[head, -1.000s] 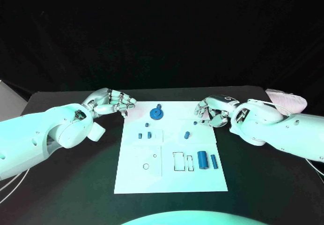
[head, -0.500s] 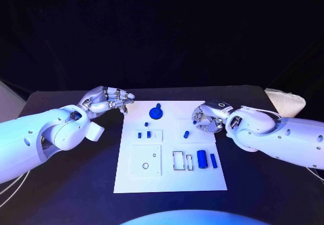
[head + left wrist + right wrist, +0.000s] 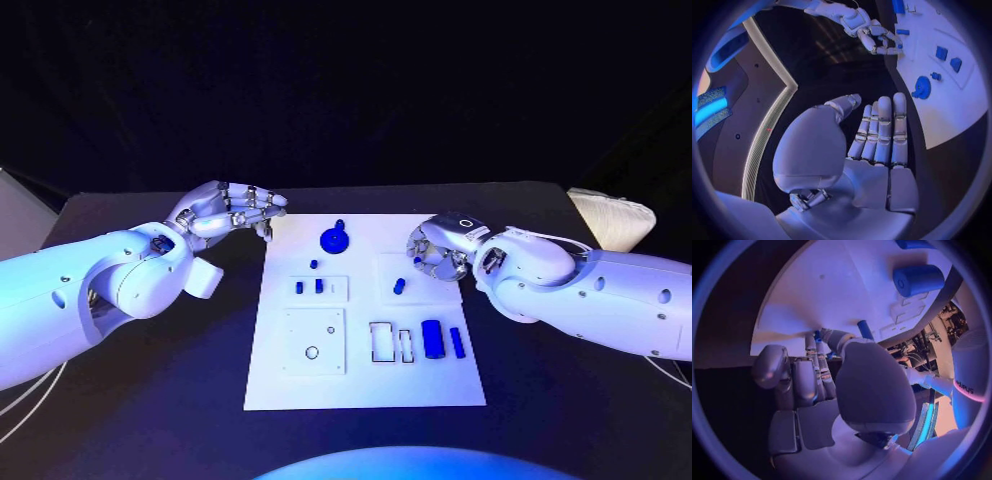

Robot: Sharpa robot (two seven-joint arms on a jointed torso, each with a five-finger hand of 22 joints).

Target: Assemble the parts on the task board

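The white task board (image 3: 368, 380) lies mid-table. On it are a blue gear (image 3: 335, 240), a small peg (image 3: 313, 265), two small blue blocks (image 3: 309, 287), an oblong blue piece (image 3: 400, 286) and two blue cylinders (image 3: 444, 342). My right hand (image 3: 440, 248) leans over the board's right edge, thumb and a finger closing around a small blue part (image 3: 418, 262) that stands on the board. The right wrist view shows that part (image 3: 817, 335) between the fingertips (image 3: 814, 347), with the oblong piece (image 3: 865, 330) just beyond. My left hand (image 3: 231, 212) hovers off the board's far left corner, holding nothing.
A pale folded cloth (image 3: 613, 215) lies at the table's right edge. Black table surrounds the board on all sides. The left wrist view shows my left hand (image 3: 873, 150) with fingers straight, the gear (image 3: 921, 89) and my right hand (image 3: 873, 35) past it.
My right hand has moved a little over the board's edge and is closing its thumb and finger around the small blue part. The left hand has hardly moved.
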